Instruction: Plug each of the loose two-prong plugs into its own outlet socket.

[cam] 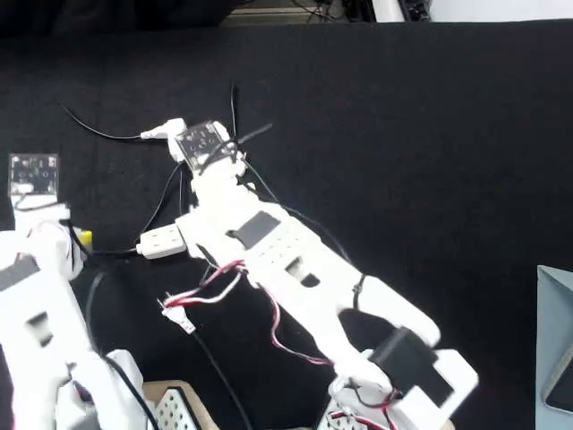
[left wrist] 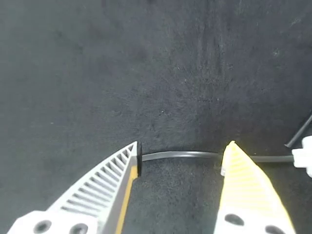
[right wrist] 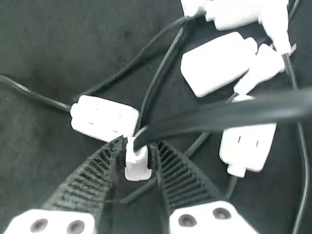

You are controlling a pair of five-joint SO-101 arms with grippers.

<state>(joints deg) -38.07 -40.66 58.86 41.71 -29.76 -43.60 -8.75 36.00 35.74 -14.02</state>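
High view: an outlet socket [cam: 161, 242] lies on the tabletop [cam: 430, 134] against my right arm.
Left wrist view: my left end effector [left wrist: 180, 146] stands wide, and a black cable [left wrist: 180, 155] runs between its fingertips.
Right wrist view: my right end effector [right wrist: 137, 145] is clamped on a white plug [right wrist: 136, 163], with a second socket [right wrist: 103, 117] just beside it.

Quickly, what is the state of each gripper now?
Left gripper: open, holding nothing.
Right gripper: closed on the small white plastic plug.

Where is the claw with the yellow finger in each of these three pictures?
High view: left gripper at the left edge, by a black cord.
Left wrist view: gripper open, astride that cord.
Right wrist view: that is the right gripper, holding a plug.
Shared landmark: the cord.
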